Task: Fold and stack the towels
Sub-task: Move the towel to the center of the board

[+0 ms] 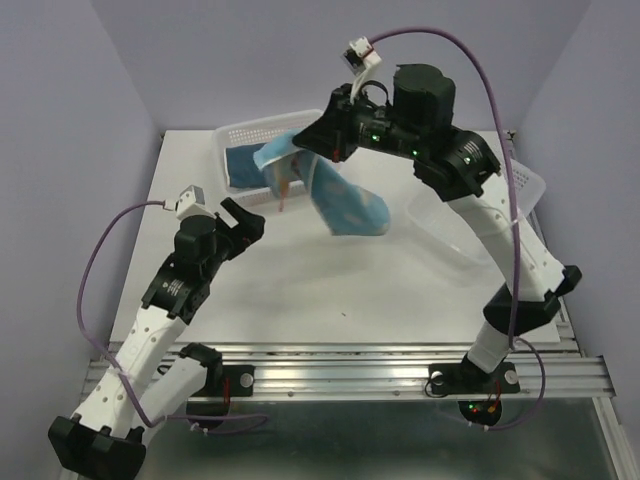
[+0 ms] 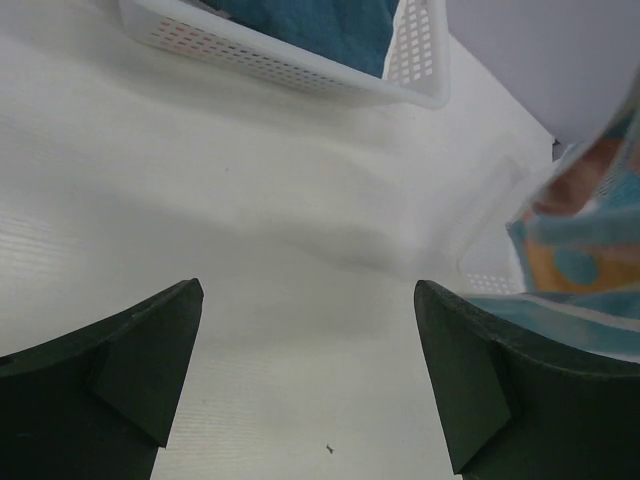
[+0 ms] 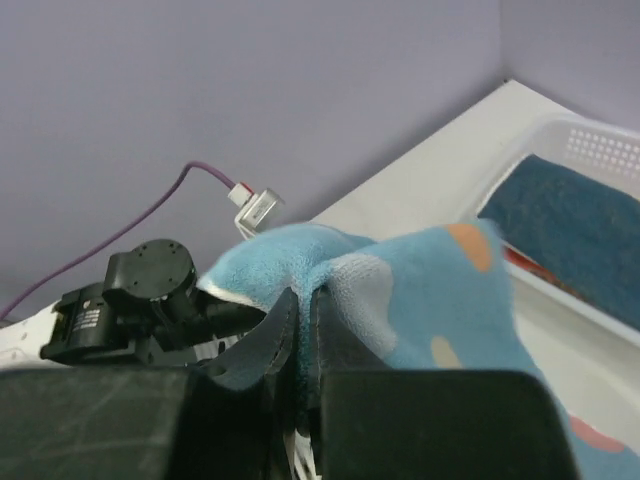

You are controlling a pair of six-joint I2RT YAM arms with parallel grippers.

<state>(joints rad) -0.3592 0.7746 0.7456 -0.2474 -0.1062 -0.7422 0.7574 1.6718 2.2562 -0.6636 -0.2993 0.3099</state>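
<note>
The right gripper is clamped on the edge of a light blue soft cloth towel with orange spots, which hangs above the white bench toward 12 o'clock. The left gripper hovers at 9 o'clock with its jaws wide apart.

Left gripper low, jaws wide — right gripper raised, arm arched, clamped tight

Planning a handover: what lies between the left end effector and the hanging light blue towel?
Nothing but bare table between the left end effector and the light blue towel, per the top view.
</note>
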